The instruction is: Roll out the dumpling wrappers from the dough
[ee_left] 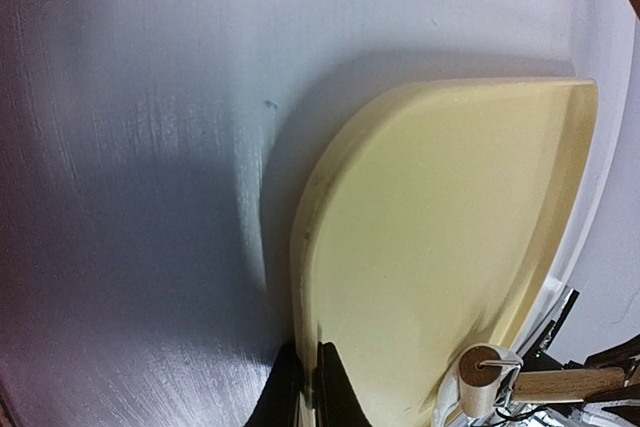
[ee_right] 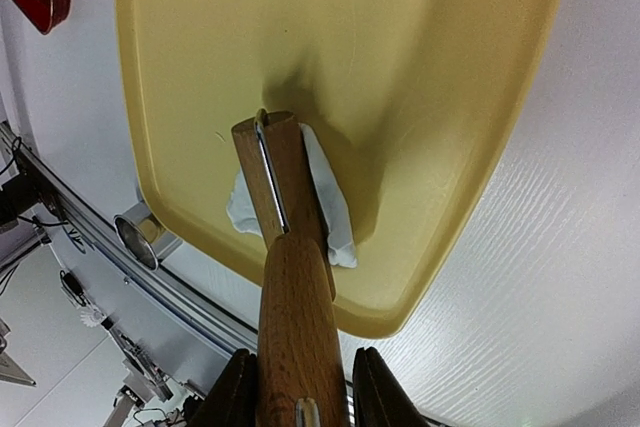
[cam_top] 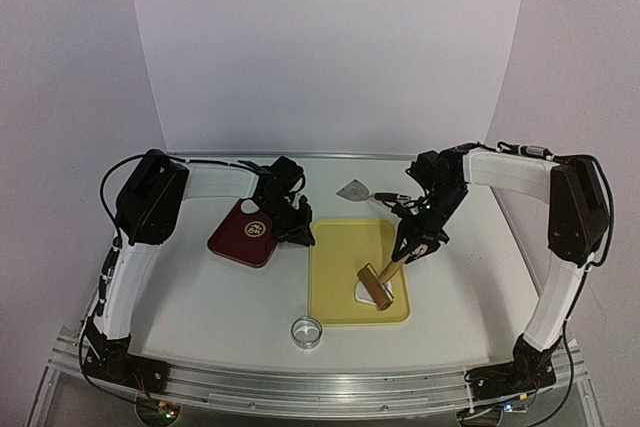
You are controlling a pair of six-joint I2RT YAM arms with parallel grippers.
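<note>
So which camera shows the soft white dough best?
The right wrist view: the soft white dough lies flattened under the brown wooden roller, both sides visible. The top view shows only a small white patch beside the roller; the left wrist view, only a sliver at its bottom edge.

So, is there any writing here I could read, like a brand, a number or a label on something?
On the dark red plate: a round gold mark, some emblem or characters, too small and blurred to read.
On the yellow tray, the wooden roller and the ring cutter: no writing shows in any view.
Nothing else readable.
</note>
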